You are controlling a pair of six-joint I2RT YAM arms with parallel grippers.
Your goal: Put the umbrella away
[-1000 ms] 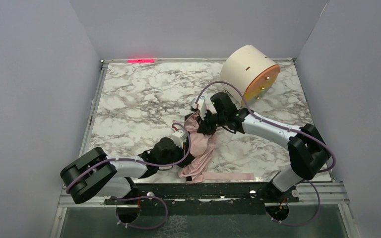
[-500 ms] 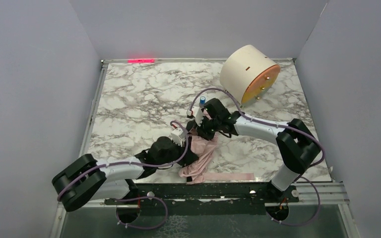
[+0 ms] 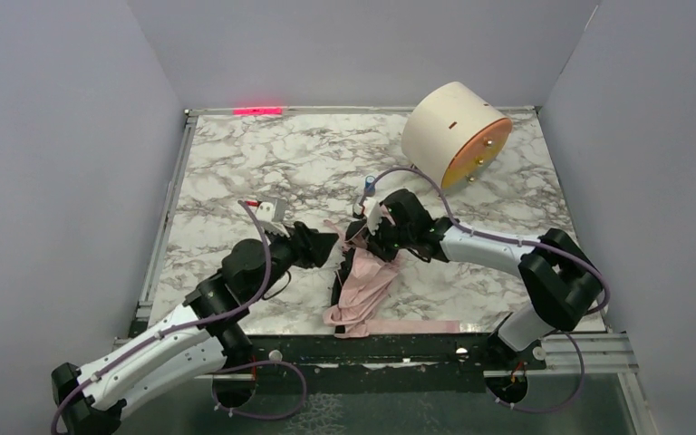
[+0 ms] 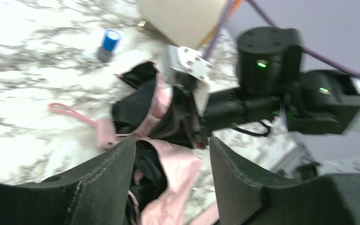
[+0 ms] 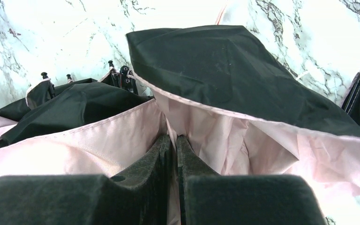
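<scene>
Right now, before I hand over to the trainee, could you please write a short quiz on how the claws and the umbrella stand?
1. True or false: the right claw is shut on the umbrella fabric.
2. The left claw is: A open; B shut and empty; C shut on the umbrella.
3. Fill in: in the top view, the cream drum lies at the table's far ___ corner.
Key: 1 true; 2 A; 3 right.

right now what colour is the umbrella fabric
The umbrella is pale pink one side, black the other; clearest in right wrist view.
</scene>
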